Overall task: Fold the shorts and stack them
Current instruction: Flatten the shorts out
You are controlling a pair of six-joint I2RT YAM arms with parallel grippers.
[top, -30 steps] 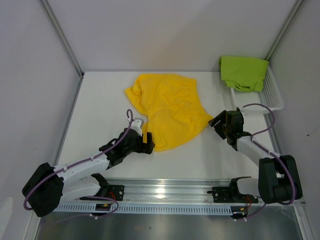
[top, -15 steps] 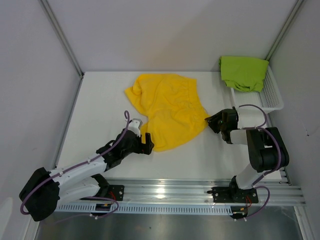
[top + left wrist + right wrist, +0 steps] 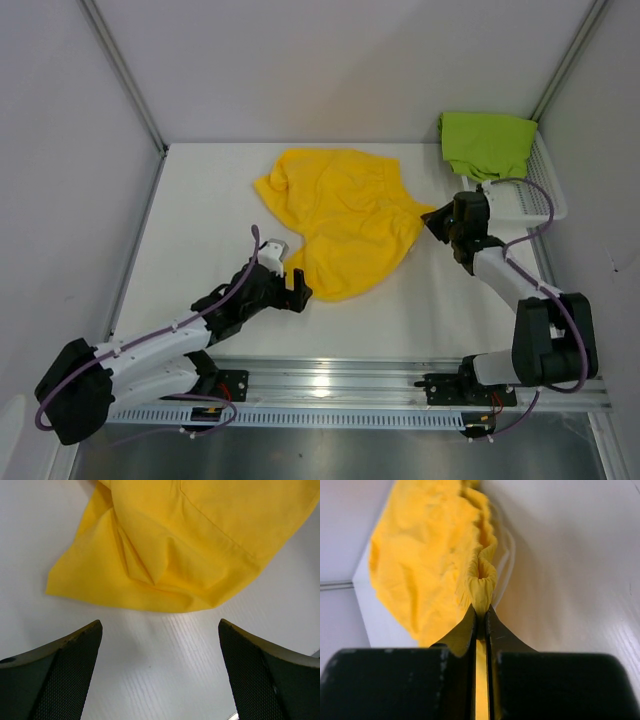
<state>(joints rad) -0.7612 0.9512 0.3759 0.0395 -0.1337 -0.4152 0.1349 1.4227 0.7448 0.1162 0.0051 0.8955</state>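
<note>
right tool (image 3: 481,611): I pinch yellow shorts (image 3: 340,215) by waistband, prob to pull flat
left tool (image 3: 159,630): spread, just short of hem, ready

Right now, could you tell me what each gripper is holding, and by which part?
Right gripper pinches the yellow shorts at their gathered edge; left gripper holds nothing.

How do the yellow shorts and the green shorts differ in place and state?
The yellow shorts lie spread on the table; the green shorts sit folded on the basket. The right gripper pinches the edge of the yellow shorts; nothing touches the green shorts. Only the yellow shorts are rumpled and not yet folded.
</note>
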